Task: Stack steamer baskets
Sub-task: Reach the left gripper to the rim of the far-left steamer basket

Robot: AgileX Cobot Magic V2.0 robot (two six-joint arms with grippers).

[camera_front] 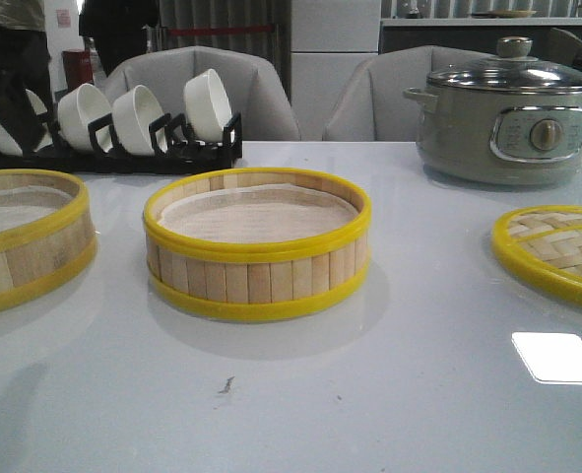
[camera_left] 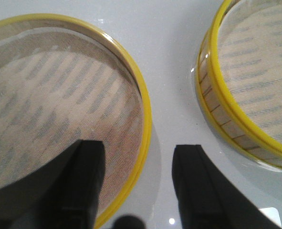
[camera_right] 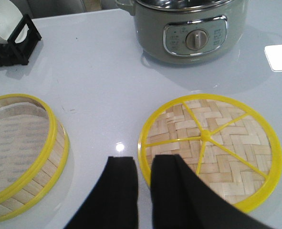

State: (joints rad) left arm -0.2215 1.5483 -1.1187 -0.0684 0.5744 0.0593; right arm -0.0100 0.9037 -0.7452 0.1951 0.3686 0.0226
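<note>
Two steamer baskets with bamboo-slat walls and yellow rims stand on the white table, one at the left edge (camera_front: 25, 246) and one in the middle (camera_front: 257, 266). Only my left gripper shows in the front view. In the left wrist view my left gripper (camera_left: 138, 155) is open and empty above the left basket (camera_left: 59, 90). One finger (camera_left: 86, 181) is over its liner and the other (camera_left: 198, 186) is over the table, so they straddle its rim. The middle basket (camera_left: 255, 81) lies beyond. My right gripper (camera_right: 144, 162) is almost closed with a narrow gap, empty, above the table beside the middle basket (camera_right: 21, 157).
A flat woven lid with a yellow rim (camera_front: 556, 251) lies at the right, and its edge (camera_right: 207, 143) is under my right gripper. A grey electric pot (camera_front: 507, 118) stands at the back right. A black rack of white bowls (camera_front: 123, 128) stands at the back left.
</note>
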